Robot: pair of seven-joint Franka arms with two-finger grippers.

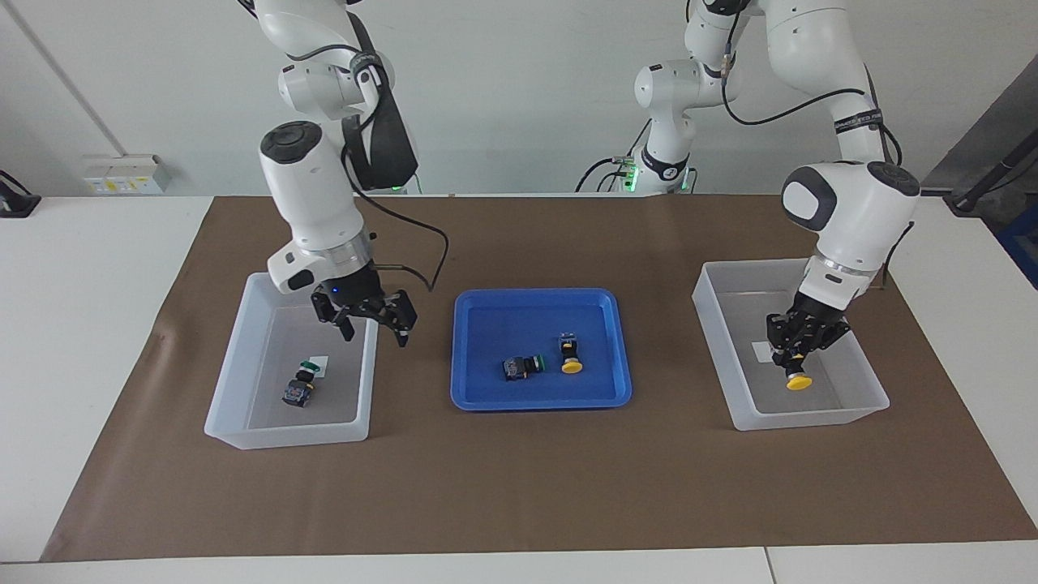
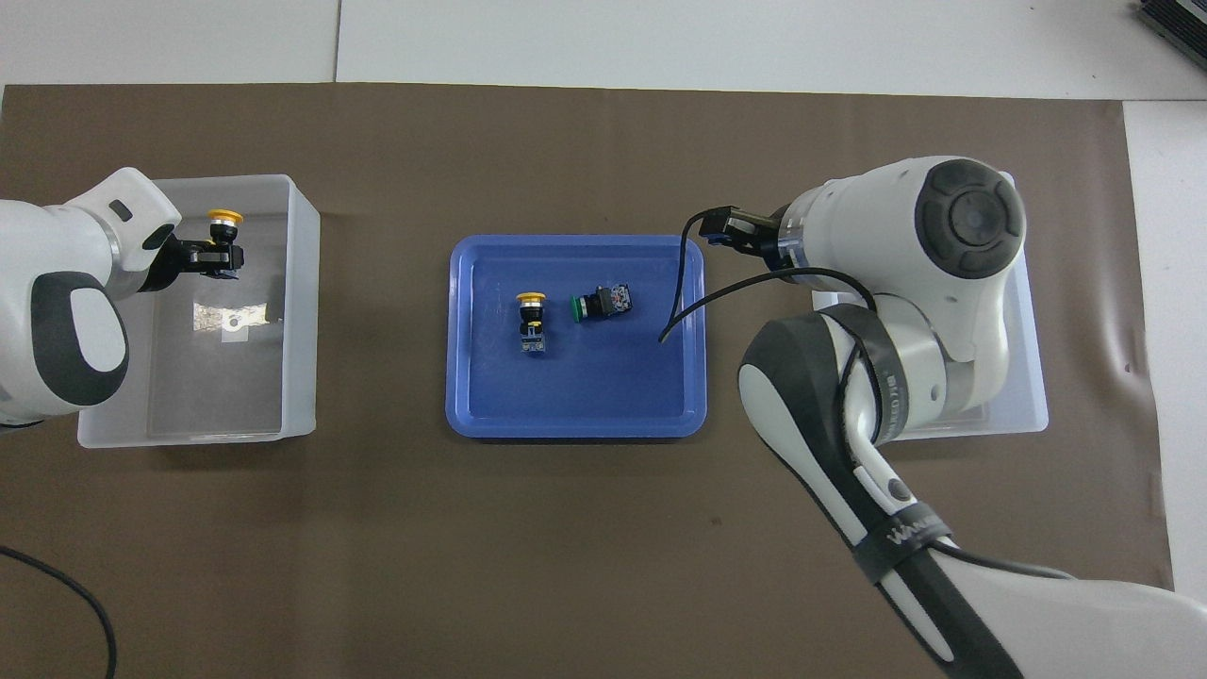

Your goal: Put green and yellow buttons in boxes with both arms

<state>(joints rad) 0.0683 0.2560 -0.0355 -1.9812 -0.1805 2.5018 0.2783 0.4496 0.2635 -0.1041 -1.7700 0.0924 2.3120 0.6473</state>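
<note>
While left tool grips mushroom-capped yellow button, right tool wide

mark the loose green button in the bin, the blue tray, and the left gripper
green button (image 1: 301, 384), facing view, on its body.
blue tray (image 1: 535, 401), facing view, on its rim.
left gripper (image 1: 795, 369), facing view, between its fingertips.

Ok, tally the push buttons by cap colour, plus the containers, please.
Green buttons: 2 (bin, blue tray)
Yellow buttons: 2 (tray, left tool's)
Translucent bins: 2 ()
Blue tray: 1
Total: 7
</note>
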